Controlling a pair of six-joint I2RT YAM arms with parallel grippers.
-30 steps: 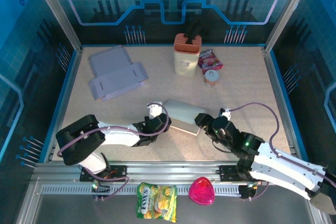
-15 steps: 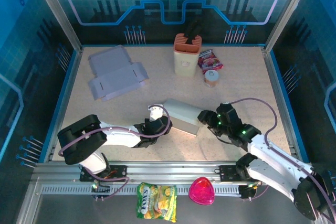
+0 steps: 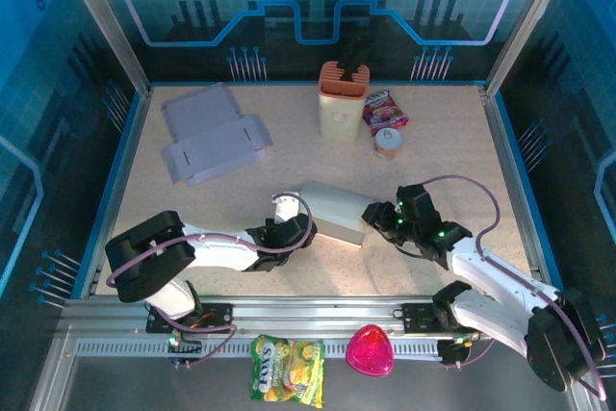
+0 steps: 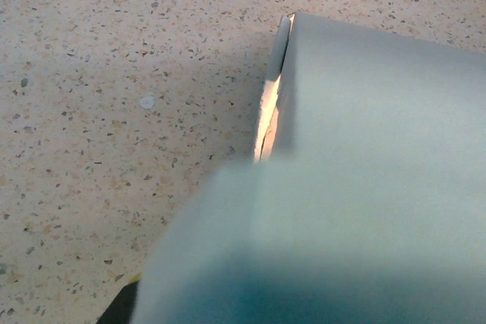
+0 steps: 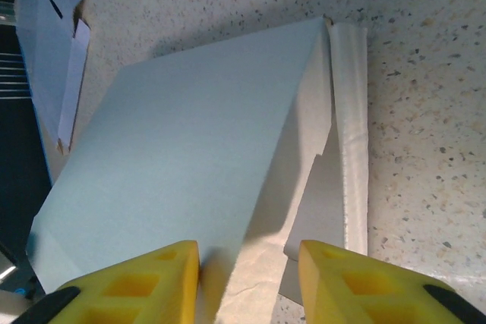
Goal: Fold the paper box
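The paper box (image 3: 334, 209) lies partly folded at the table's middle, pale grey-blue with a white inside. My left gripper (image 3: 300, 226) sits at its left end. In the left wrist view the box (image 4: 364, 134) is very close, and a blurred flap hides the fingers, so the jaws stand shut on it. My right gripper (image 3: 379, 218) is at the box's right end. In the right wrist view its yellow fingertips (image 5: 133, 286) stand apart around the box's open end (image 5: 190, 149), one on the blue top panel, the other beside the white inner flap (image 5: 307, 187).
A flat unfolded box (image 3: 214, 140) lies at the back left. A cream and orange container (image 3: 343, 98), a snack packet (image 3: 385, 110) and a small can (image 3: 388, 143) stand at the back. A snack bag (image 3: 287, 369) and a pink object (image 3: 370, 351) rest below the front rail.
My right gripper has come down a little at the box's right end, and its jaws have narrowed. The left arm holds still at the box's left end.
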